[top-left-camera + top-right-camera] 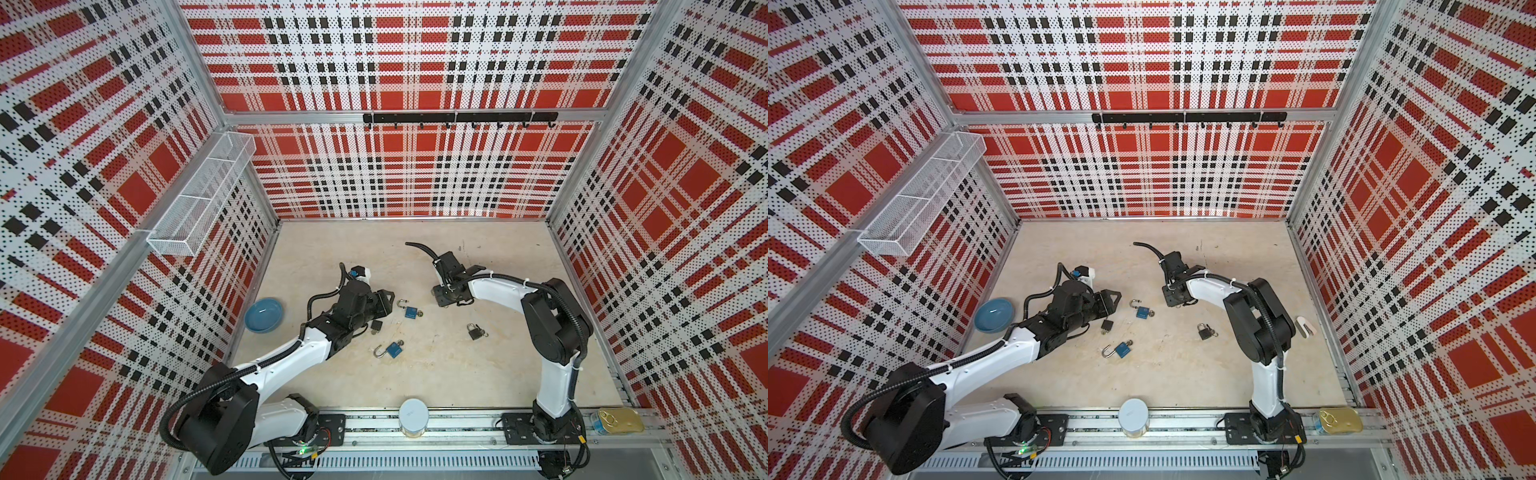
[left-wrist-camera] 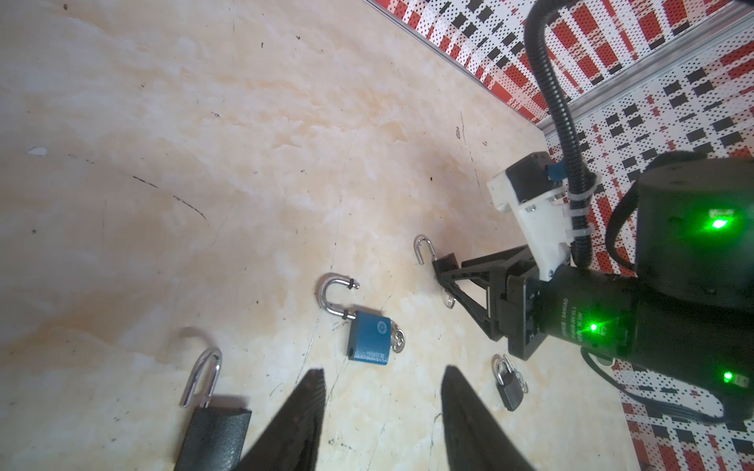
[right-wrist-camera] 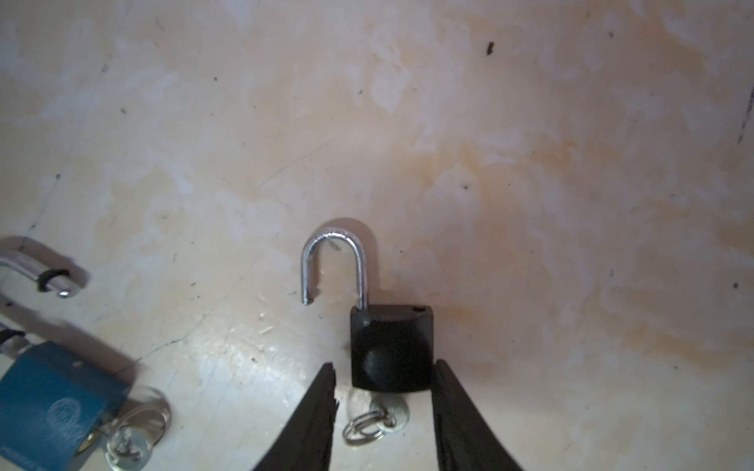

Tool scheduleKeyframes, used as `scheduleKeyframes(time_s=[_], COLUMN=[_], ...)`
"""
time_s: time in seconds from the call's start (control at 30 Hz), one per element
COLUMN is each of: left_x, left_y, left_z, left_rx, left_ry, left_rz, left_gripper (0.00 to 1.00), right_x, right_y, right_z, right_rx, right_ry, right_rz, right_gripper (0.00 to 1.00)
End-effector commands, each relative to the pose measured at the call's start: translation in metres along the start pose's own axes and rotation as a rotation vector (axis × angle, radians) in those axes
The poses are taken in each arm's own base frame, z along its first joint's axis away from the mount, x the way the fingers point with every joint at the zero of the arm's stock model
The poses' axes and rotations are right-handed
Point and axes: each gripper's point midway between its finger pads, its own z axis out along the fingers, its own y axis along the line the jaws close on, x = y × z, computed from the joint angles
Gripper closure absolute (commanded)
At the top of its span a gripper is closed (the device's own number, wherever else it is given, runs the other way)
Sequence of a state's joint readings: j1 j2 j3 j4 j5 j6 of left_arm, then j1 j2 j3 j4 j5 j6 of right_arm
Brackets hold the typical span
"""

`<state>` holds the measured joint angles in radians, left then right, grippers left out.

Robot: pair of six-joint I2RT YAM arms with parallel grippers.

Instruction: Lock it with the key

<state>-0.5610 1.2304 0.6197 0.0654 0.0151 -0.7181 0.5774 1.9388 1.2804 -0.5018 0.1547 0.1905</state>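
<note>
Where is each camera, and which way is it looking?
Top views: high at the front, facing down onto the table and back wall; left arm and right arm both show.
Left wrist: on the left arm, facing across the table; left gripper frames the blue padlock, right gripper beyond.
Right wrist: on the right arm, facing down; the right gripper straddles the black padlock.
Shared: both wrist views show that blue padlock.

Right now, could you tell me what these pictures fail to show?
Black padlock at the right end effector: both top views, hidden beneath it.
Its key: right wrist view, blurred behind the body.
Blue padlock: right wrist view, blurred, cut by the edge.
Second black padlock: left wrist view, cut by the edge.
</note>
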Motion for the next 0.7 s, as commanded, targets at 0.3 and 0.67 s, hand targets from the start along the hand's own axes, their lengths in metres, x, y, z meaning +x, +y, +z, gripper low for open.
scheduleKeyframes(time_s=[0.3, 0.67], left_x=[-0.003, -0.002], left_y=[0.007, 0.005], left_z=[0.001, 0.001], left_rx=[-0.014, -0.003], left_ry=[-0.001, 0.006], left_rz=[-0.019, -0.025], left_gripper=[0.50, 0.50], right_x=[-0.010, -0.009], right_y=[-0.003, -0.002], right_z=[0.012, 0.016], right_rx=[0.055, 0.057], right_ry=[0.002, 0.012], right_rz=[-0.038, -0.044], right_gripper=[0.59, 0.61])
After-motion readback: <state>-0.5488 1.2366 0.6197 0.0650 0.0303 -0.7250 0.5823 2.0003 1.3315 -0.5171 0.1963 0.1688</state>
